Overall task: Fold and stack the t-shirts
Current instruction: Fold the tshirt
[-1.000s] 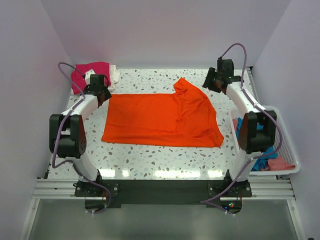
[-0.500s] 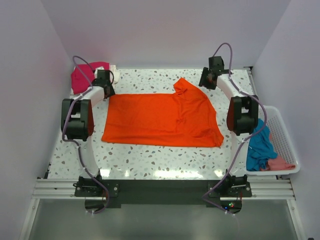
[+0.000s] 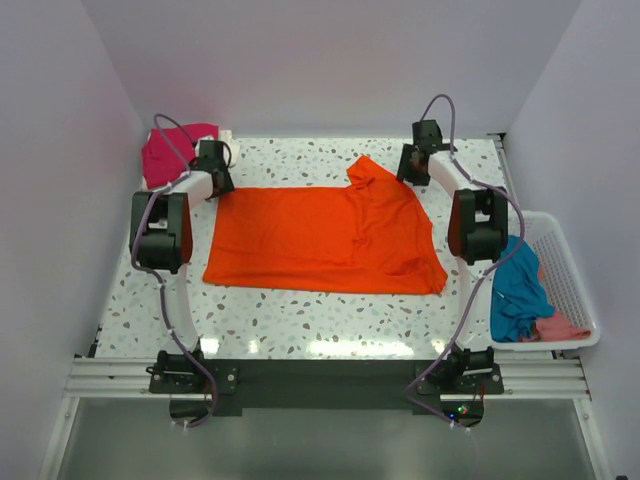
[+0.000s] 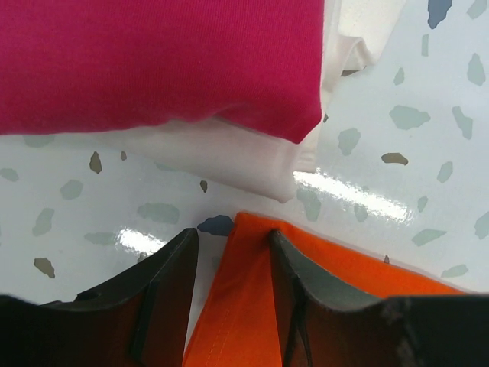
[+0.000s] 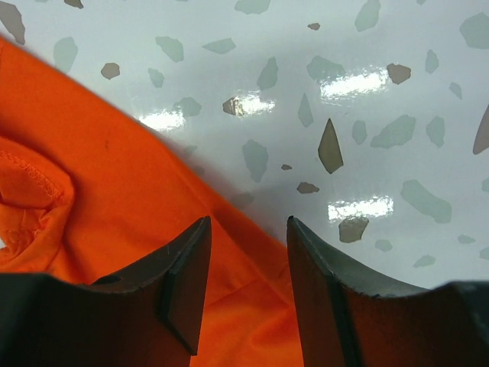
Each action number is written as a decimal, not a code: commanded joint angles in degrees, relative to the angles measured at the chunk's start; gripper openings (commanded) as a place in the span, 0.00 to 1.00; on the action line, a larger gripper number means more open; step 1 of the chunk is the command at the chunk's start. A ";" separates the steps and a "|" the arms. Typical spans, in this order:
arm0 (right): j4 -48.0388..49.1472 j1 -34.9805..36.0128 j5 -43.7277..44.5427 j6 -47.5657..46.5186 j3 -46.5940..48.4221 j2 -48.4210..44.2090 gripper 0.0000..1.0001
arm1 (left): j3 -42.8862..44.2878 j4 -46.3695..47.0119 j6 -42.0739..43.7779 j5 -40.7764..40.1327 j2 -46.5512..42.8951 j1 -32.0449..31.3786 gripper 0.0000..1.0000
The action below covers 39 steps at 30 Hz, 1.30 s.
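Observation:
The orange t-shirt lies spread flat mid-table, its far right part rumpled and folded over. My left gripper is at its far left corner. In the left wrist view that gripper is open, its fingers either side of the orange corner. My right gripper is at the shirt's far right edge. It is open too, straddling the orange hem. A folded magenta t-shirt rests on a white one at the back left.
A white slatted basket stands at the right table edge, holding a teal t-shirt and a salmon-pink one. The magenta stack sits just behind the left gripper. Walls close in the back and both sides.
Both arms have stretched out toward the back. The left gripper has reached the shirt's far left corner and narrowed its jaws. The right gripper has shifted left to the shirt's far right edge.

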 commanded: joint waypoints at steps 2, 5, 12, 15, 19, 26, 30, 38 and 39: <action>-0.96 -0.20 1.07 -1.81 4.50 1.85 0.48 | 3.59 1.62 0.90 1.27 1.54 -0.09 0.46; -1.58 -0.11 0.81 -1.81 5.29 3.17 0.48 | 4.47 1.26 0.90 1.53 2.51 -0.09 0.43; -0.96 -0.20 0.81 -1.89 3.63 3.09 0.34 | 5.26 1.09 0.90 1.80 3.57 -0.09 0.33; -0.96 -0.11 0.90 -1.89 3.36 3.17 0.21 | 5.26 1.09 1.08 1.45 3.39 -0.09 0.31; -1.22 -0.20 2.39 -2.16 3.54 3.00 0.05 | 3.60 2.84 1.60 1.27 1.55 0.00 0.35; -1.14 -0.20 2.57 -2.42 3.80 2.30 0.00 | 1.92 7.41 3.18 3.55 -1.44 0.79 0.44; -0.61 -0.20 2.04 -2.60 3.62 1.77 0.00 | 2.28 8.90 3.98 5.40 -1.27 0.97 0.44; -0.61 -0.20 1.60 -2.68 3.62 1.85 0.00 | 1.83 11.90 5.12 8.30 -0.57 1.05 0.42; -0.61 -0.20 1.51 -2.68 3.62 1.94 0.00 | 1.92 10.59 5.21 8.04 -0.39 1.05 0.41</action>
